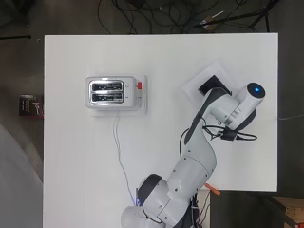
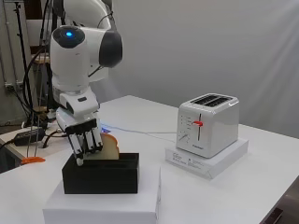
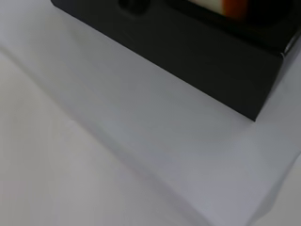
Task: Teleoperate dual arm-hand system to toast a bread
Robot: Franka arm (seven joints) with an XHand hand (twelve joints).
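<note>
A slice of bread (image 2: 111,148) stands upright in a black box (image 2: 103,175) on a white block (image 2: 107,205) at the near left in the side view. My hand (image 2: 84,135) reaches down from above, its straight fingers lying against the slice's near face and ending at the box's rim; the thumb is hidden. From overhead the arm covers the hand, and only a corner of the black box (image 1: 212,84) shows. The wrist view shows the box (image 3: 188,52) and a bit of the slice (image 3: 209,4). The white toaster (image 1: 114,92) (image 2: 208,123) has two empty slots and its red lever (image 2: 198,123) up.
The toaster stands on a flat white base (image 2: 205,163), and its white cable (image 1: 118,152) runs across the table toward the arm's base. A small orange object (image 2: 32,160) lies at the table edge near the arm.
</note>
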